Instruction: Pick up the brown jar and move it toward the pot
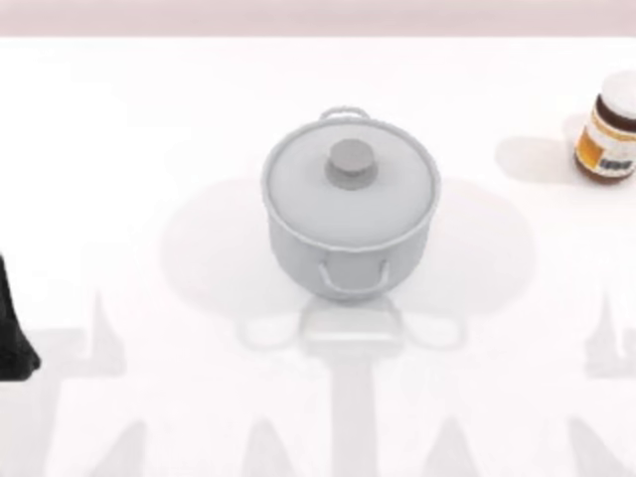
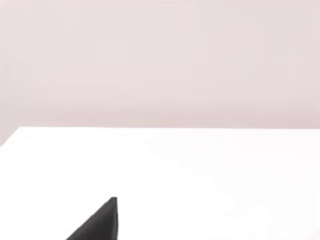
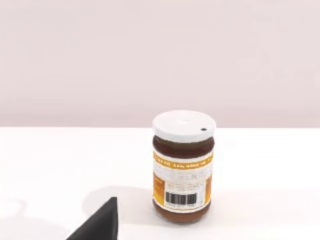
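**Ana:** Desk (image 1: 119,149) first, since it fills the frame: white, with the pot (image 1: 350,214) at the centre of the top view, lid on and knob up, one loop handle toward the lower edge and one toward the upper. What is inside it I can't say (the lid hides everything).

**Ben:** And the brown jar (image 1: 607,137)?

**Ana:** Far right edge of the top view, upper part, upright, well apart from the pot. Dark brown contents fill it up to the white lid, and the label's barcode faces the right wrist camera (image 3: 183,167).

**Ben:** So which step is this?

**Ana:** The very start, I'd judge: nothing is grasped. The left arm (image 1: 15,328) sits parked at the left edge. In the right wrist view only a dark tip of the right tool (image 3: 100,224) shows, short of the jar; I can't tell how wide either tool stands.

**Ben:** Next move?

**Ana:** Probably the right tool closing in on the jar's body, then carrying it leftward.
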